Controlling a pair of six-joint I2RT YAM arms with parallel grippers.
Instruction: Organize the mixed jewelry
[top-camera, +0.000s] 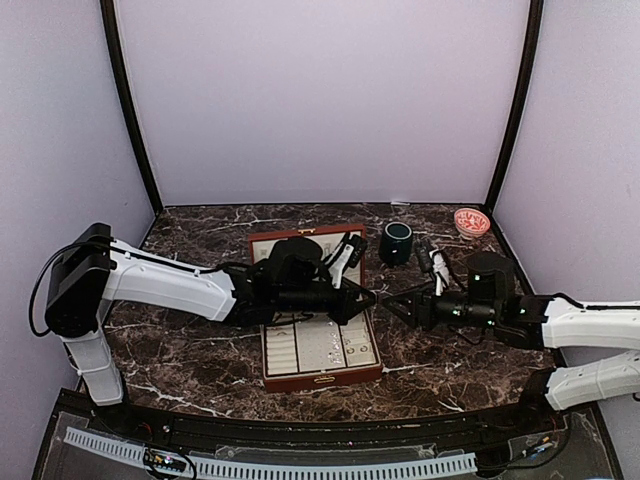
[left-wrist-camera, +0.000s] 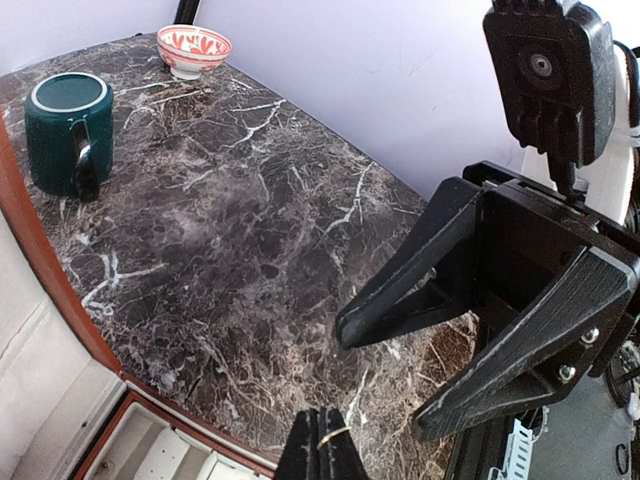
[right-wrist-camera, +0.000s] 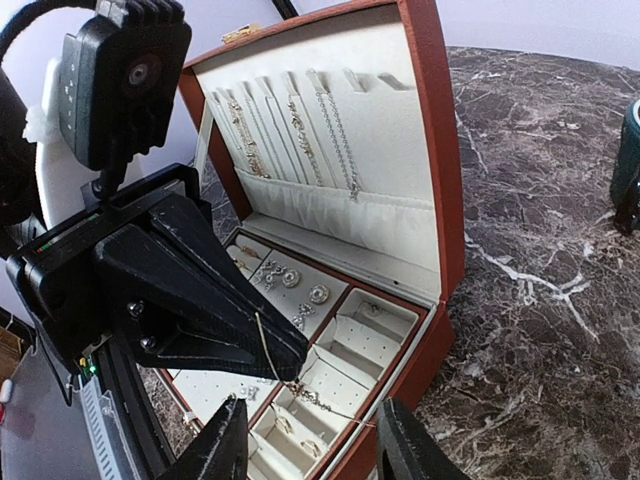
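Right in front of me, my right fingers (right-wrist-camera: 312, 422) are partly open with nothing between them, parked just beside the tip of my other arm. My left fingers (left-wrist-camera: 322, 448) are pinched tight on a thin gold chain (right-wrist-camera: 263, 345). Only a short loop of it sits in the pinch. The rest hangs off the tip and sticks out in the air toward my right fingers.

First worry: that grip is slim. One jerk and the chain could slide out. It hangs close to the box's outer wall, so it might land on the marble worktop (left-wrist-camera: 250, 220) rather than in a slot. The free end is in the air above the other small pieces, not caught on them. If it were, lifting would drag a tangle out with it.

Second worry: my two tips are nearly nose to nose. If the right closes in carelessly, it hits the left instead of taking the chain.

Further in, the rest of the mixed jewelry (right-wrist-camera: 290, 278), rings and earrings, sits in the cream compartments. Behind them the lid (right-wrist-camera: 390, 150) stands upright with necklaces (right-wrist-camera: 330, 130) hung in its slots; a wide swing of my left arm could knock it. The green mug (left-wrist-camera: 68, 135) and pink bowl (left-wrist-camera: 193, 50) sit well apart, out of the way.
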